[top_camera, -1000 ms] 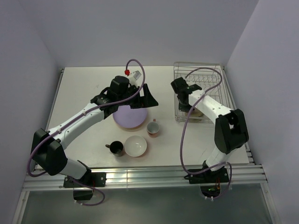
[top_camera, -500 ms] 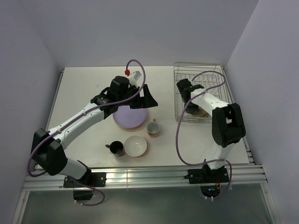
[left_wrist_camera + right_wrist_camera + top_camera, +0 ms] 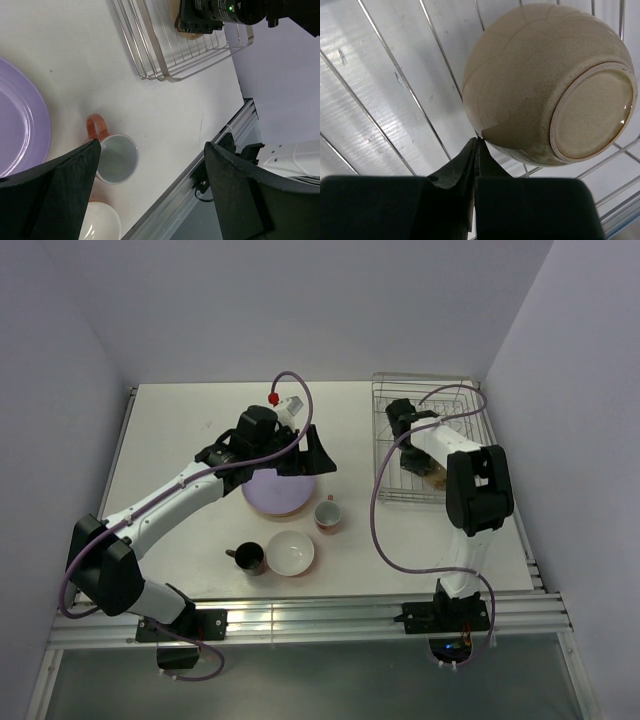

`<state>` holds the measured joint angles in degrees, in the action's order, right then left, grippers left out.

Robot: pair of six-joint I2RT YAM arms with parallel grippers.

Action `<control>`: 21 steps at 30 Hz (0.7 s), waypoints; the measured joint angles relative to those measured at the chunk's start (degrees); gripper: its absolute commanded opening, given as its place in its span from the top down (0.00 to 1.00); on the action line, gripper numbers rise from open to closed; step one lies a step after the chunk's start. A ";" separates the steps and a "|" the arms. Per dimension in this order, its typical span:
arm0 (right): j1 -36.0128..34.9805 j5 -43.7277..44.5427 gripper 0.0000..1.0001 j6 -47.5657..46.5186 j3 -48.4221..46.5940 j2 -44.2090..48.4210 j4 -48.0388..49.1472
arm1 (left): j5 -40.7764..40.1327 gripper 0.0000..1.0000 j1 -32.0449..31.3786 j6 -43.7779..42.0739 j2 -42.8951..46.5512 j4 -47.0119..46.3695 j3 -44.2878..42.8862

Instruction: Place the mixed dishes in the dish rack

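The lilac plate lies mid-table. The pink mug, the white bowl and the black cup stand in front of it. My left gripper hovers open and empty over the plate's right edge. Its wrist view shows the mug, the plate and the white bowl below. The silver dish rack stands at the far right. A tan-orange bowl lies upside down on its wires. My right gripper is shut, its tips against the bowl's rim.
The rack's near corner and the right arm's black wrist show in the left wrist view. The table's front rail runs along the near edge. Lilac walls close in both sides.
The right arm has folded up and its wrist has moved to the right and lower over the rack. The left arm and the dishes on the table have not moved.
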<state>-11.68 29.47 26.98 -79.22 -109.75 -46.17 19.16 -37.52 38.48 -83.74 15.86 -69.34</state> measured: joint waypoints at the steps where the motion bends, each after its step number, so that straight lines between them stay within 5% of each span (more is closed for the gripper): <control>1: 0.11 0.17 1.00 0.00 0.00 -0.11 0.07 | -0.02 0.09 0.00 -0.11 0.00 0.04 0.00; 14: 0.87 2.56 1.00 -0.87 -1.68 0.02 1.70 | -1.57 0.09 0.00 -0.13 2.95 3.04 0.66; 21: -6.08 -2.40 1.00 -1.95 0.83 6.60 4.63 | -4.02 0.10 0.00 0.31 7.08 4.22 1.73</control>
<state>-17.76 27.07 25.04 -78.39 -103.15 -41.54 15.14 -37.52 38.79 -76.66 20.08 -67.61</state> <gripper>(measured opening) 0.007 0.908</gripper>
